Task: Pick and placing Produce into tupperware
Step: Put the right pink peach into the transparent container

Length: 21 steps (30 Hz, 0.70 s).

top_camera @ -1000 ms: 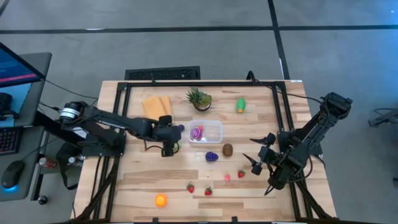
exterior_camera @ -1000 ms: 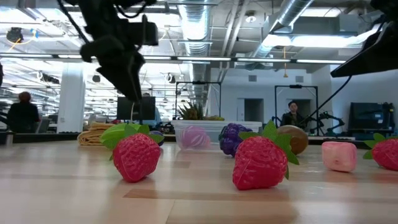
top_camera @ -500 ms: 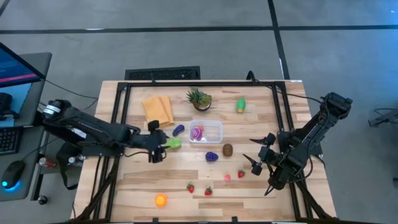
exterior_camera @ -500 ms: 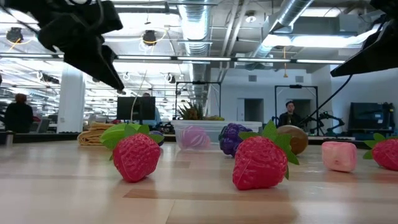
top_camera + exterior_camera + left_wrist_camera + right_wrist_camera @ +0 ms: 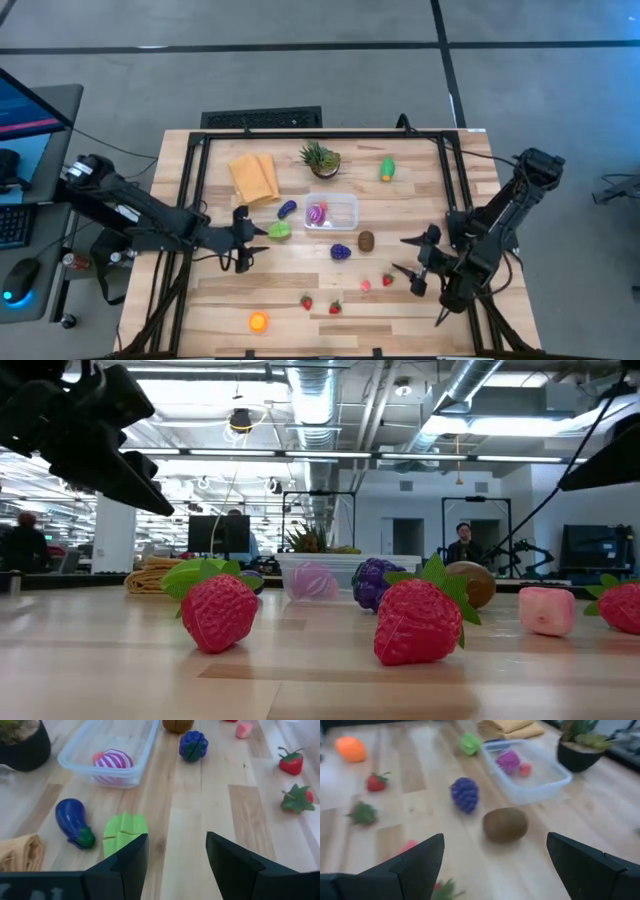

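The clear tupperware stands mid-table and holds a purple-striped toy and a tiny red one. A green leafy toy and a purple eggplant lie on the wood just left of it. Purple grapes and a brown kiwi lie near its near side. My left gripper hovers open and empty, left of the green toy. My right gripper hangs open, right of the kiwi.
Strawberries, a pink piece and an orange fruit lie toward the near edge. Along the far side stand a potted plant, a folded yellow cloth and a green toy.
My left gripper has drawn back from beside the tupperware toward the table's left and near edges, staying open; the green toy lies where it was. My right gripper has shifted a little toward the near edge.
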Tool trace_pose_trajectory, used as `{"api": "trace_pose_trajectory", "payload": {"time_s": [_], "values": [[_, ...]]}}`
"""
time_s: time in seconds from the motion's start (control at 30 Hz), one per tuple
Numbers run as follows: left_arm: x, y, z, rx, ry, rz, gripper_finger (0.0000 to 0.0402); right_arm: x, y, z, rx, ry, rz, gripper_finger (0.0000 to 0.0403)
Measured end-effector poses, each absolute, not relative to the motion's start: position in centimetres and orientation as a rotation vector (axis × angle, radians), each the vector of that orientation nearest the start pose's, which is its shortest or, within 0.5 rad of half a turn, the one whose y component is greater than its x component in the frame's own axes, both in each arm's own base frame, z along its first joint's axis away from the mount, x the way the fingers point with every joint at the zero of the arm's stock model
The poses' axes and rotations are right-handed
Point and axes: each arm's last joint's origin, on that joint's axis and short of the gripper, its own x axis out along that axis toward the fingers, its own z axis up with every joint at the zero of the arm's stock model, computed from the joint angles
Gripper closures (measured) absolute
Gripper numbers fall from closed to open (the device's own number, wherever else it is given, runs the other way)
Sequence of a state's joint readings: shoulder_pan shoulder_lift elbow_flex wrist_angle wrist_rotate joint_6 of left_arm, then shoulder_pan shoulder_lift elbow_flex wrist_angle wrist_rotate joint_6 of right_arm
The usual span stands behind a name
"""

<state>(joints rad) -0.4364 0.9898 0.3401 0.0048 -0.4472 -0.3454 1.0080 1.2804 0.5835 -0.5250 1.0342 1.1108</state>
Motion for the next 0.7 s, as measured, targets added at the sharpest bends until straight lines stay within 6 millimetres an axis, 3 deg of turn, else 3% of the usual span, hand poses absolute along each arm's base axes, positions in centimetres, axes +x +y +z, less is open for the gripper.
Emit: {"api": "trace_pose_trajectory", "payload": {"time_s": [0.43, 0.7], "values": [[16.4, -7.6, 17.0, 0.008, 0.507, 0.16, 0.0211, 12.5, 16.3, 16.5, 0.193, 0.651, -0.252, 0.0058], [16.0, -8.4, 17.0, 0.04, 0.484, 0.165, 0.0211, 11.0, 17.0, 14.7, 0.267, 0.727, -0.304, 0.0083]]}}
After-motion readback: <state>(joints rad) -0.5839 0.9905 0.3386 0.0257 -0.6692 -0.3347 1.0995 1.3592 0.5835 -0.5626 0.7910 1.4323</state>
